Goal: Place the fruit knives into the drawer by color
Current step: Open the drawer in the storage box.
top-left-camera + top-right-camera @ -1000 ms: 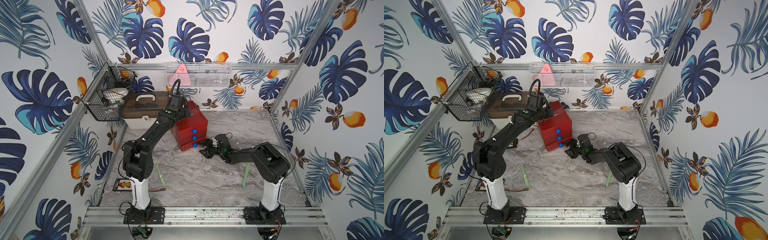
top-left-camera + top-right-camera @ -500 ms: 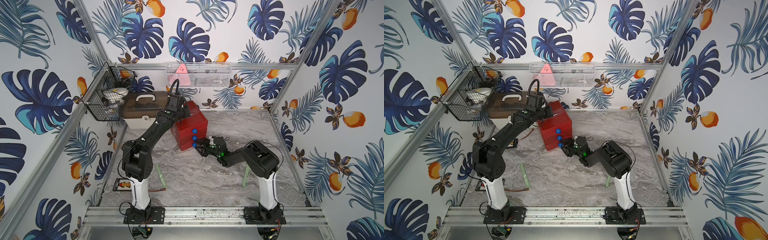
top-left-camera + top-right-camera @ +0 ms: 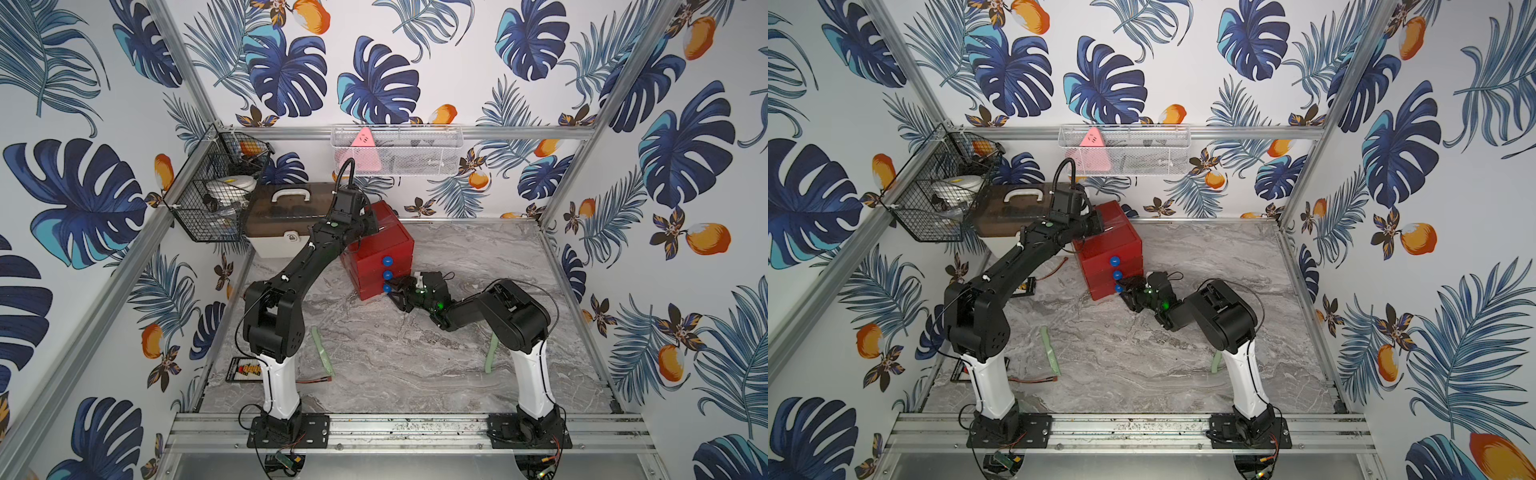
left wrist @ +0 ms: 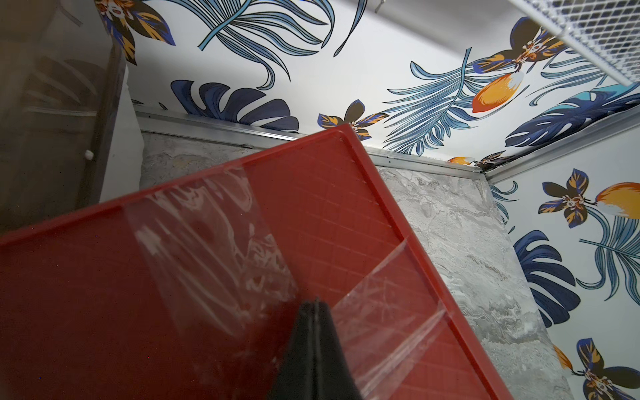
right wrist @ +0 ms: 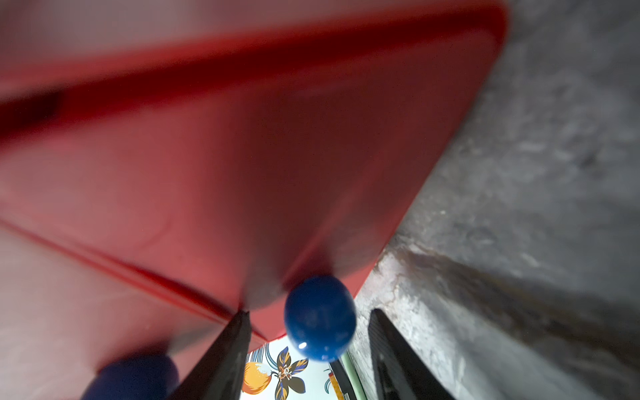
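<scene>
The drawer [image 3: 384, 243] [image 3: 1105, 237] is a red chest with three blue knobs, all three drawers pushed in. My left gripper [image 4: 316, 304] is shut and rests its tip on the taped top [image 4: 346, 214] of the chest. My right gripper [image 3: 392, 289] [image 5: 308, 313] lies low on the table, open. The lowest knob [image 5: 320, 318] sits between its jaws with a gap on each side. In both top views two pale green fruit knives lie on the marble, one [image 3: 322, 351] beside the left arm's base and one [image 3: 492, 353] by the right arm's base.
A beige case with a brown lid [image 3: 286, 216] stands just left of the chest. A black wire basket [image 3: 216, 195] hangs on the left wall and a white mesh shelf [image 3: 397, 149] on the back wall. A thin red cable [image 3: 316, 380] and a black card [image 3: 245, 370] lie near the left base.
My right gripper has slid left across the table up to the chest's lowest knob, and its jaws have narrowed around it. The left arm has stayed put.
</scene>
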`<state>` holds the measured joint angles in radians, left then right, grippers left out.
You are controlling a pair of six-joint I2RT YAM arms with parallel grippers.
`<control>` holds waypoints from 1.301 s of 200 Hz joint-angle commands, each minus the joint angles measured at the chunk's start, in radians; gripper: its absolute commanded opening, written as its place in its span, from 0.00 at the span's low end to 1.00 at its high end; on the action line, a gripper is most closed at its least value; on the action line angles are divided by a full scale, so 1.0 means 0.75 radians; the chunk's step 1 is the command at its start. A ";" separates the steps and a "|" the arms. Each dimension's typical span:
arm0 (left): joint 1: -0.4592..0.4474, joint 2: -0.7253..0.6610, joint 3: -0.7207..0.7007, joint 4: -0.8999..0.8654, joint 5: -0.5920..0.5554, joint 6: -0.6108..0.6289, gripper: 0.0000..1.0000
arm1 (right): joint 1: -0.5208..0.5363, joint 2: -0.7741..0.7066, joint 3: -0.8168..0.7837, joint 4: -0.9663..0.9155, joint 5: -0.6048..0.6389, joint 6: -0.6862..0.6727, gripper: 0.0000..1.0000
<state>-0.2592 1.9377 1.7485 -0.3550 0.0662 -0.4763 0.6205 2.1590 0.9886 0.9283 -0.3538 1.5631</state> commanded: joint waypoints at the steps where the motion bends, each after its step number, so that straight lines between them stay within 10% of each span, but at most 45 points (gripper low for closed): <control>1: 0.013 0.035 -0.030 -0.397 -0.055 -0.005 0.00 | 0.003 0.017 0.015 -0.025 -0.004 0.017 0.55; 121: 0.026 0.024 -0.054 -0.383 -0.039 -0.011 0.00 | 0.003 0.063 0.017 0.104 0.045 0.017 0.23; 260: 0.041 0.015 -0.040 -0.366 -0.016 -0.029 0.00 | 0.074 -0.236 -0.476 0.143 0.023 0.009 0.21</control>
<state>-0.2367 1.9343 1.7393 -0.3328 0.1104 -0.4965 0.6636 2.0045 0.6605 1.0809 -0.3309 1.5700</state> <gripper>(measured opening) 0.059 0.314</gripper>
